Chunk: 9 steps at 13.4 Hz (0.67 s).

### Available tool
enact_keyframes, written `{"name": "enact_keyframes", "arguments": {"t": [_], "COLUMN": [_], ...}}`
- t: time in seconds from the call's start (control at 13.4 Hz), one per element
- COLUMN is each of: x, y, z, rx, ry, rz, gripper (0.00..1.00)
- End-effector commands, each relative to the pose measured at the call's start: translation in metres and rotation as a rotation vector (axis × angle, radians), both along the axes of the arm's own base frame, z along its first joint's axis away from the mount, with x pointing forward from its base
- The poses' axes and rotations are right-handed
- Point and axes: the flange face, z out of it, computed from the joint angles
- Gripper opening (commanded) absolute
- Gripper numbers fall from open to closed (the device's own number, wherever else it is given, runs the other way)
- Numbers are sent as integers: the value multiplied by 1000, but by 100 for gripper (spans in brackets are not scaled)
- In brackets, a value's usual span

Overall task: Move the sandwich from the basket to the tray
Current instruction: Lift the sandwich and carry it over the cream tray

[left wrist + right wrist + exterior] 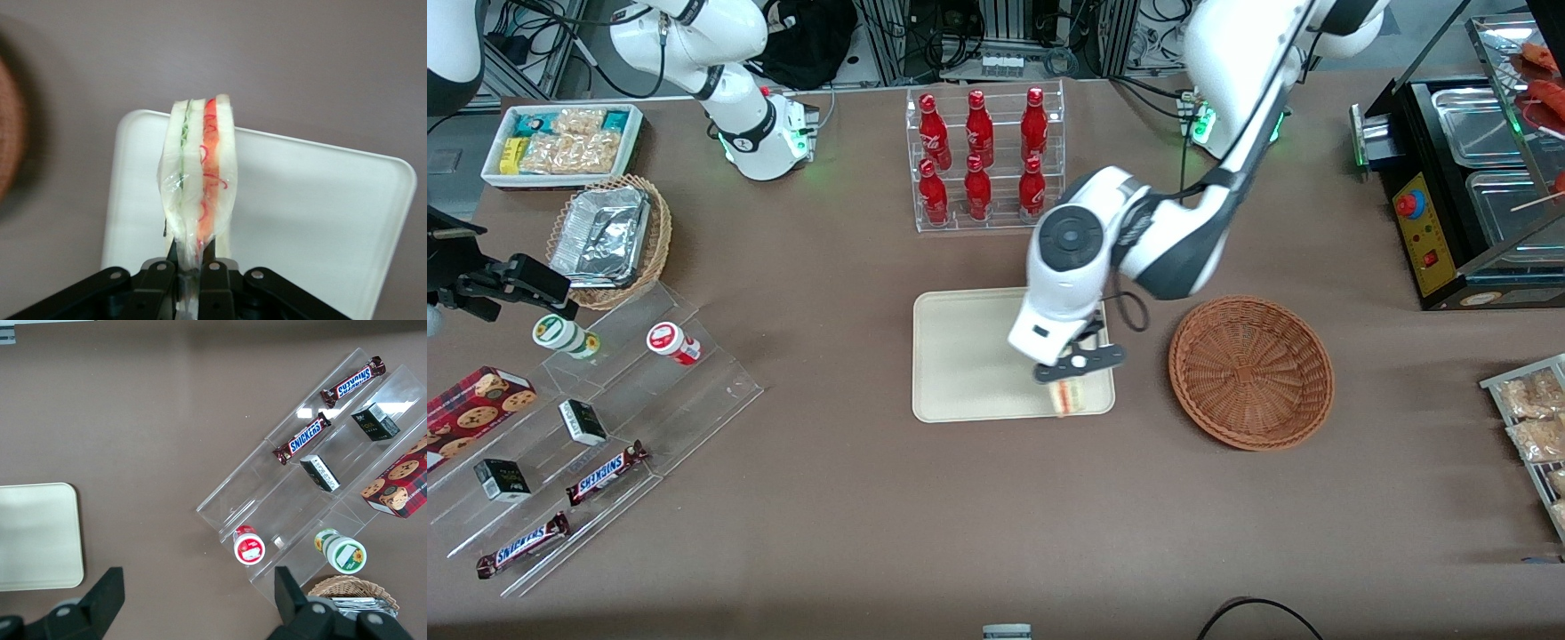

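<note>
My left gripper is shut on the sandwich, a plastic-wrapped wedge of white bread with a pink-red and a green filling stripe. It holds the sandwich over the cream tray, at the tray's corner nearest the front camera and the basket. The wrist view shows the sandwich standing on edge above the tray, with my black fingers pinching its wrapper end. The round reddish-brown wicker basket sits beside the tray, toward the working arm's end, and holds nothing.
A clear rack of red bottles stands farther from the camera than the tray. A clear stepped stand with snack bars and jars, a tan basket of foil containers and a white bin of packets lie toward the parked arm's end.
</note>
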Motion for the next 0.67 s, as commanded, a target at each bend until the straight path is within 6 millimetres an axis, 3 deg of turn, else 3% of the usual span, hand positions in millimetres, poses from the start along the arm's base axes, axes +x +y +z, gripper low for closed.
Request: {"name": "enact_keyframes", "arguments": {"t": [0.0, 0.3, 0.45, 0.6], "x": [-11, -20, -43, -47], "y": [-34, -53, -76, -77], "z": [-20, -56, -67, -77], "rx": [-10, -27, -26, -13], "ry": [-26, -29, -24, -13], "rz": [-10, -23, -70, -82], "gripper": [9, 9, 9, 9]}}
